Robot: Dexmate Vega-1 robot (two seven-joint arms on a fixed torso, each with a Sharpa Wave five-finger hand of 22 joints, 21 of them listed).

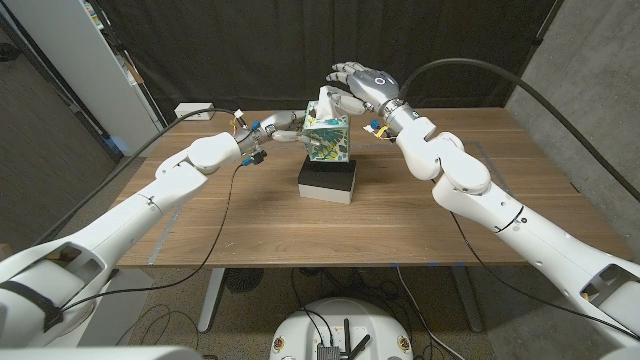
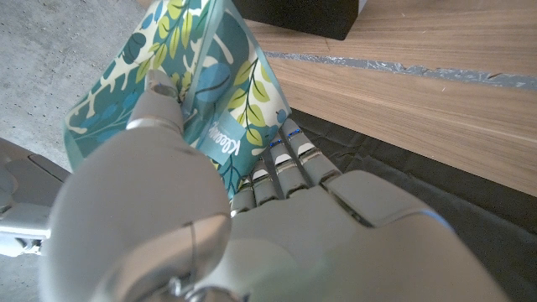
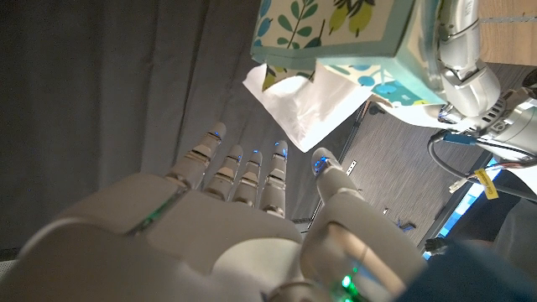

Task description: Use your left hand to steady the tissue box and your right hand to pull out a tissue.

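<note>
A: We log the tissue box held in the air above a black block near the middle of the wooden surface, toward the far side. The box carries a teal, green and yellow leaf print. A white tissue sticks up out of its top.

B: We see the left hand against the left side of the box. In the left wrist view the left hand has its fingers lying along the printed wall of the tissue box, with the thumb on the adjoining face. So we record it as holding the box, wrapped around one corner.

A: Agreed. We note the right hand above and just to the right of the box top, on the far side, palm turned down. In the right wrist view the right hand has its fingers spread apart and pointing toward the tissue, and a gap shows between the fingertips and the sheet. Nothing is in its grasp.

B: In that same view we see the tissue box with the tissue coming out of its opening, one corner fanned out loosely.

A: We add a strip of blue tape on the surface in the left wrist view, beside the black block.
</note>
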